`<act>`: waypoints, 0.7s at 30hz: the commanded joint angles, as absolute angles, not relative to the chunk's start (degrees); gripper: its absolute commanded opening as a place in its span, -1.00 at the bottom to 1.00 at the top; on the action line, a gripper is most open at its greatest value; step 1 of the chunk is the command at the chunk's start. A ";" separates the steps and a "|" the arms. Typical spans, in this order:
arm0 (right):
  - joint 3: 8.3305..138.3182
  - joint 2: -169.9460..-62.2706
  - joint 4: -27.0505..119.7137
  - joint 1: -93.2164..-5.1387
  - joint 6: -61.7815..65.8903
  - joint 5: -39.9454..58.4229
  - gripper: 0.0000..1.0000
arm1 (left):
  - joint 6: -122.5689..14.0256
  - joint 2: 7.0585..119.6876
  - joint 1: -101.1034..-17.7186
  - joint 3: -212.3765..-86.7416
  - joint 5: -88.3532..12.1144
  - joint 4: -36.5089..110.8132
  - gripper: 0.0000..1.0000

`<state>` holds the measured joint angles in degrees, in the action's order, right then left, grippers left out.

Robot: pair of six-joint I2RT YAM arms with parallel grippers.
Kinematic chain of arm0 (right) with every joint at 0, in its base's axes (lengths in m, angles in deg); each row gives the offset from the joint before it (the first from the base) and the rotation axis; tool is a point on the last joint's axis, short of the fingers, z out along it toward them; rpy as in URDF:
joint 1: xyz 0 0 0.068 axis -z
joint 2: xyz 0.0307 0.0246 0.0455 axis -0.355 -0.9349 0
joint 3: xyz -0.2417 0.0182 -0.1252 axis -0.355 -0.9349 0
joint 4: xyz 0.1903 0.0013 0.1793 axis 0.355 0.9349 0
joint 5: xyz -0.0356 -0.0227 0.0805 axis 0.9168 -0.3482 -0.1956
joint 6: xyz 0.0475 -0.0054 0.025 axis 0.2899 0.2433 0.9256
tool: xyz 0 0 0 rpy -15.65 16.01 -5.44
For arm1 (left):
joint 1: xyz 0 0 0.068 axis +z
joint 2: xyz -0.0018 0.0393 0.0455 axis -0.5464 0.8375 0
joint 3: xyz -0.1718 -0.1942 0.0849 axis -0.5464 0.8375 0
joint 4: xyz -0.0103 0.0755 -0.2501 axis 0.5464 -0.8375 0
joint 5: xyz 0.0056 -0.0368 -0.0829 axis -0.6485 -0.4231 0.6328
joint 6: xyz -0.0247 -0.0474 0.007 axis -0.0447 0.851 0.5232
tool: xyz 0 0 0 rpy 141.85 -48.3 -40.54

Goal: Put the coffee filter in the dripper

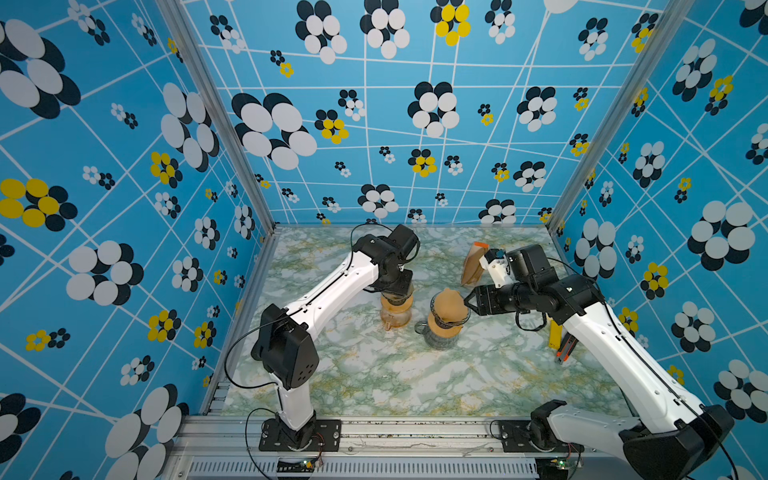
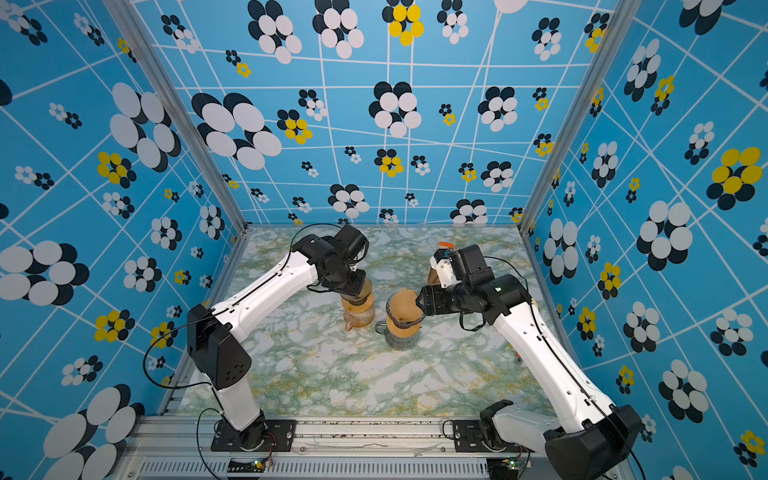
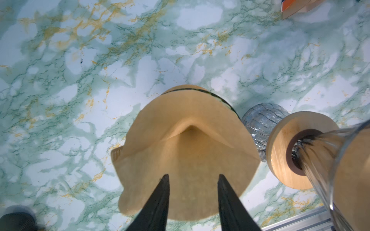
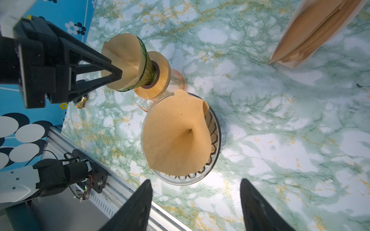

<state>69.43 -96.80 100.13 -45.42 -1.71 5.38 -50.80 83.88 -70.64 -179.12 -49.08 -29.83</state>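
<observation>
Coffee filter (image 4: 176, 138): paper cone, likely light, limp; pinch upper rim. Sits askew in clear dripper (image 4: 215, 138), right gripper (image 4: 195, 180) wide apart beside it. Behind: second filter (image 3: 186, 160) in green-rimmed dripper (image 4: 147, 68), left gripper (image 3: 193, 176) slightly parted, contact unclear.

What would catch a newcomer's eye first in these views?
The brown filter in the green dripper sits right below the left hand, mid-table; a second filter in the clear dripper beside it faces the open right hand. Loud blue flowered walls close round the marbled table.
</observation>
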 commanded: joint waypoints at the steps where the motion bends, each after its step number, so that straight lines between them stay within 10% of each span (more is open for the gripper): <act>1: 69.71 -96.29 100.14 -46.51 -3.15 3.11 0.34 | -49.85 79.23 -70.57 -179.51 -49.73 -29.63 -0.16; 9: 69.59 -96.36 99.28 -48.13 -2.99 6.90 0.40 | -50.04 63.40 -68.89 -164.84 -45.94 -17.30 0.22; 14: 70.59 -96.03 100.34 -48.13 -4.09 6.05 0.63 | -48.50 52.73 -63.00 -155.15 -42.23 -10.40 0.98; 21: 69.79 -94.04 98.72 -48.16 -3.96 7.40 0.99 | -48.77 43.56 -53.16 -145.10 -38.10 -3.59 0.98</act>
